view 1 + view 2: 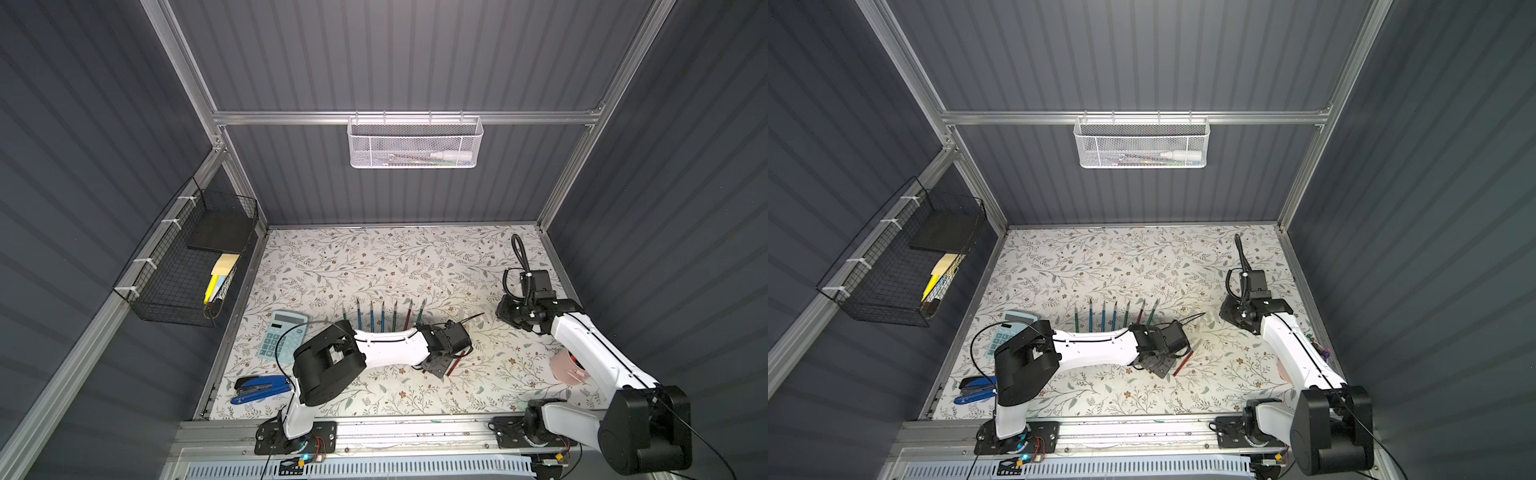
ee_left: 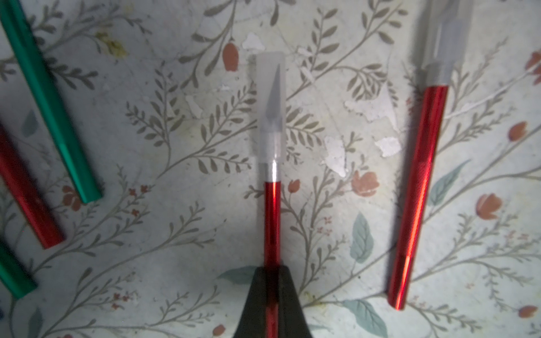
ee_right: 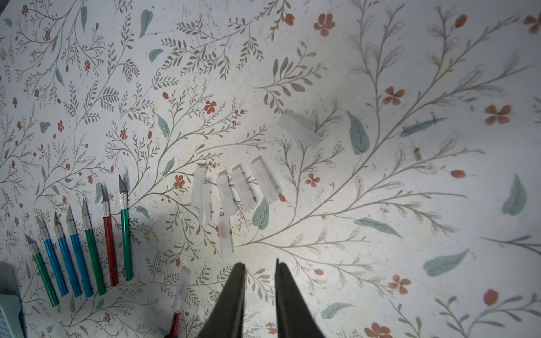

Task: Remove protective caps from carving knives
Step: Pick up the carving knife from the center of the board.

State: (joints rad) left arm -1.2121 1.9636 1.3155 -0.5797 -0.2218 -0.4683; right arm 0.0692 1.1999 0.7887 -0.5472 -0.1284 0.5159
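In the left wrist view my left gripper (image 2: 272, 273) is shut on the handle of a red carving knife (image 2: 272, 216), whose blade sits inside a whitish protective cap (image 2: 270, 108). A second capped red knife (image 2: 415, 190) lies beside it on the table. Both top views show the left gripper (image 1: 440, 365) low over the table, with a red handle (image 1: 457, 363) at its side. Several uncapped knives (image 3: 87, 243) lie in a row, and several loose caps (image 3: 234, 190) lie near them. My right gripper (image 3: 259, 270) hovers over the caps, slightly open and holding nothing.
A light blue calculator (image 1: 282, 334) and a blue stapler (image 1: 259, 388) lie at the table's left. A pink cup (image 1: 567, 365) stands under the right arm. A black wire basket (image 1: 187, 266) hangs on the left wall, and a white mesh basket (image 1: 413, 143) on the back rail.
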